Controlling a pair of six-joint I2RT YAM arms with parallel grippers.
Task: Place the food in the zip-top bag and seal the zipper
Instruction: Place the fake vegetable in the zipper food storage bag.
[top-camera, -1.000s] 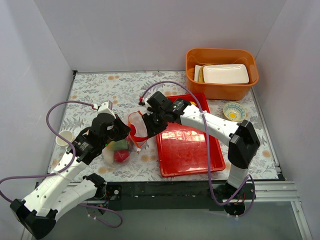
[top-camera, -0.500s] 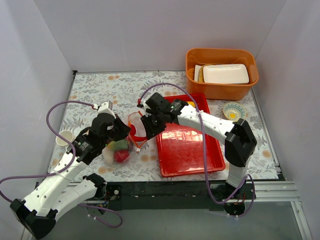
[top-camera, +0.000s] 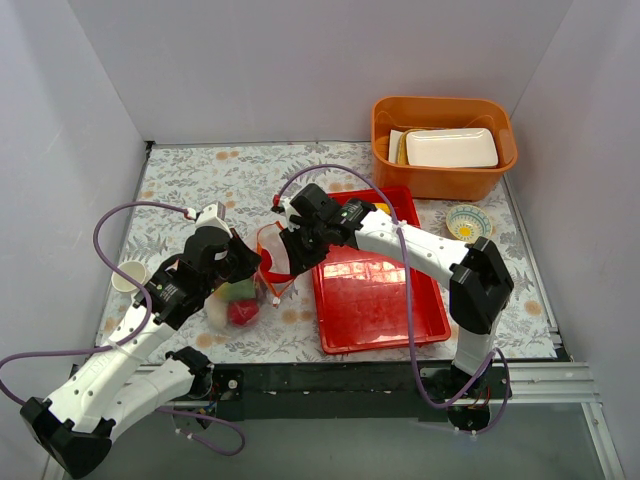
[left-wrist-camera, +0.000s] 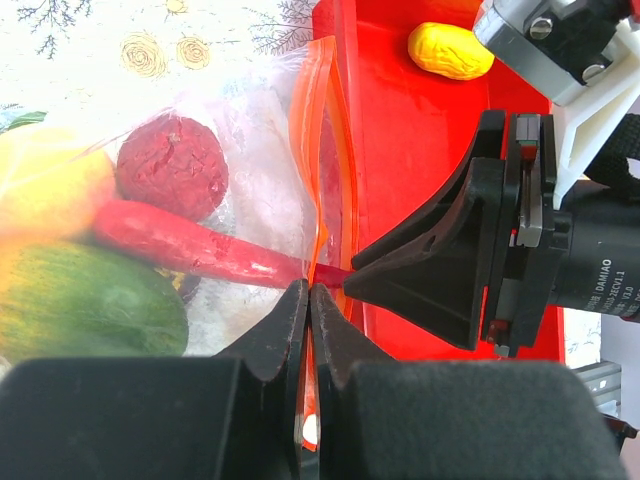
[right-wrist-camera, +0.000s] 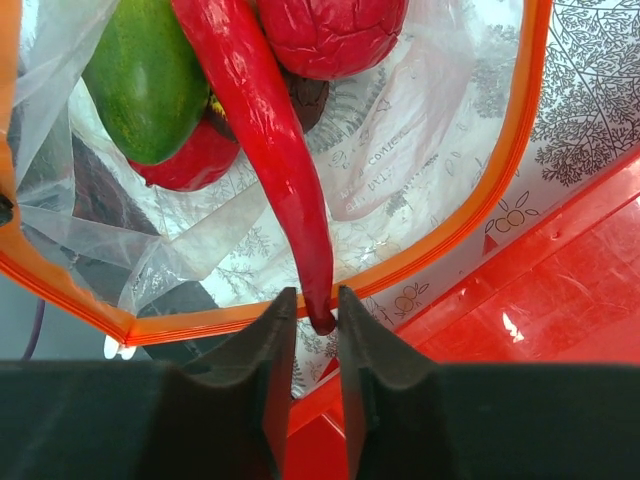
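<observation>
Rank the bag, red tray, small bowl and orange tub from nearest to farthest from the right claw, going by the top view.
1. The bag: its mouth is at the right claw, which pinches a chili there.
2. The red tray: just right of the claw.
3 and 4. The small bowl, far right, and the orange tub, back right: too close to call.

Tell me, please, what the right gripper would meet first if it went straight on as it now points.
The red chili, whose tip the right gripper is pinching. Pushing on would likely drive it through the open mouth of the zip-top bag toward the green fruit, though depth is hard to judge.
</observation>
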